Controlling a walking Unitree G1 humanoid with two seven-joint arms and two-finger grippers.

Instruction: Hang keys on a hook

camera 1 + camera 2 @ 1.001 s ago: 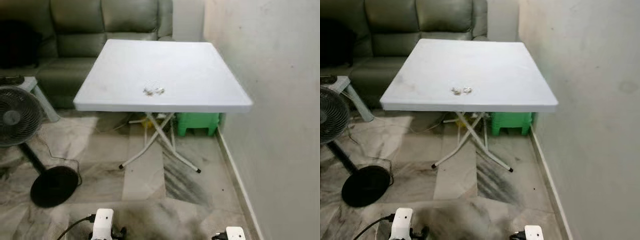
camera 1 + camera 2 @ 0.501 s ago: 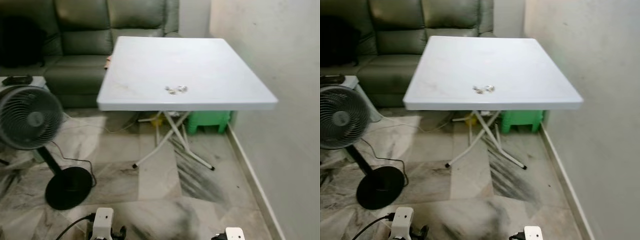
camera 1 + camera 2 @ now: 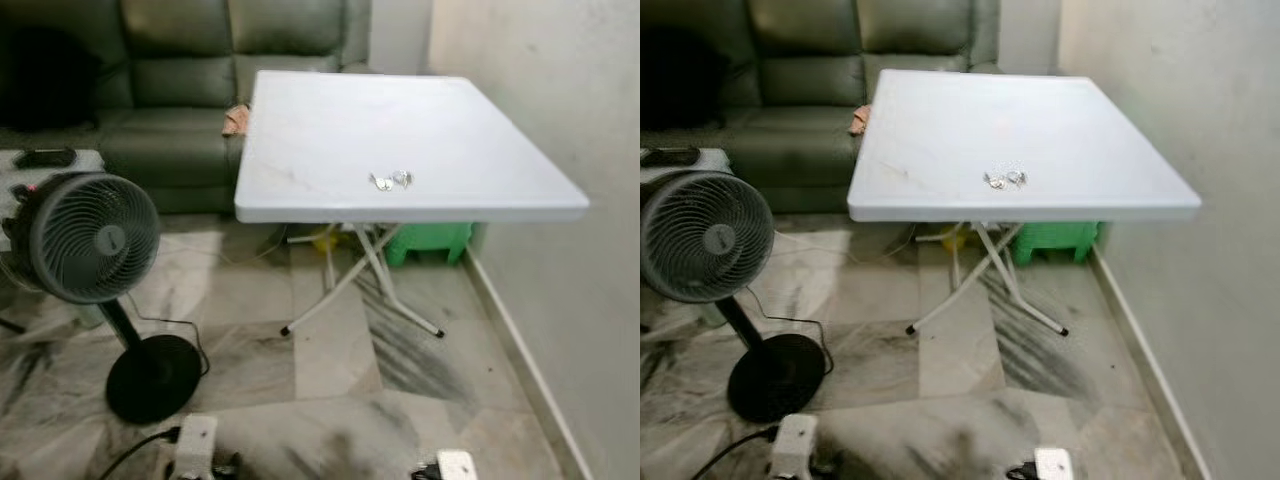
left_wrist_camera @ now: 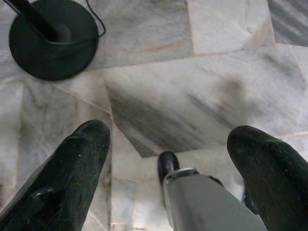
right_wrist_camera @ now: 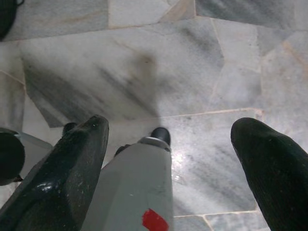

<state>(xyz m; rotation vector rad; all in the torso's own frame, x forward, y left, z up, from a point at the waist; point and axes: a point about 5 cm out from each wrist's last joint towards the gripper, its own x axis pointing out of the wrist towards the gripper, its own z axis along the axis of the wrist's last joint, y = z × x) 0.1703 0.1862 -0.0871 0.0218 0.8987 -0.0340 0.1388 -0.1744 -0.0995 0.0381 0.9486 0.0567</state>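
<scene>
A small bunch of keys (image 3: 391, 180) lies on a white folding table (image 3: 330, 130), near the table's front edge and a little left of its middle, with bare tabletop all round it. The table stands on crossed white legs over a marble floor (image 3: 330, 370), close beside a pale wall (image 3: 560, 120) on the robot's right. Under the table, by the wall, sits a green plastic stool (image 3: 430, 242). Behind it is a dark green sofa (image 3: 170, 90), and on the left a black pedestal fan (image 3: 93, 238) rises from a round base with its cord trailing on the floor. Both arms hang low, well short of the table. The left gripper (image 4: 168, 159) has its fingers (image 4: 72, 168) spread wide with nothing between them (marble tiles and the robot's own leg lie below), and the right gripper (image 5: 168, 149) likewise holds its fingers (image 5: 269, 163) apart, released over the floor.
</scene>
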